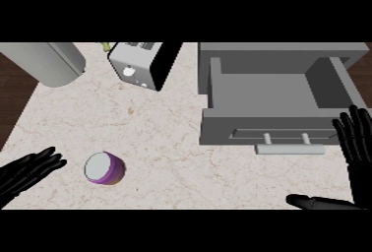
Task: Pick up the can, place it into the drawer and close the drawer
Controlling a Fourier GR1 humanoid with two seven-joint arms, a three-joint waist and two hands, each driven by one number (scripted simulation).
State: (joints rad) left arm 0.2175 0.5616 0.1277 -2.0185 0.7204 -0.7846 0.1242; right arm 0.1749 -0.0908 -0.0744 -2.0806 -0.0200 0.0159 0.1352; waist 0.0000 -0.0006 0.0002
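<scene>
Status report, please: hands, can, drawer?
Both hands open, left hand near the can, right hand beside the drawer. Can on counter, not held. Drawer open, nothing in the way.

The left hand [29, 172] runs off the view's left edge. The grey cylinder [47, 61] and toaster [141, 61] are cut at the top, and the drawer [280, 93] at the right.

bare counter [167, 133] lies between can [104, 168] and open drawer [265, 93]; toaster [141, 64] stands well behind.
</scene>
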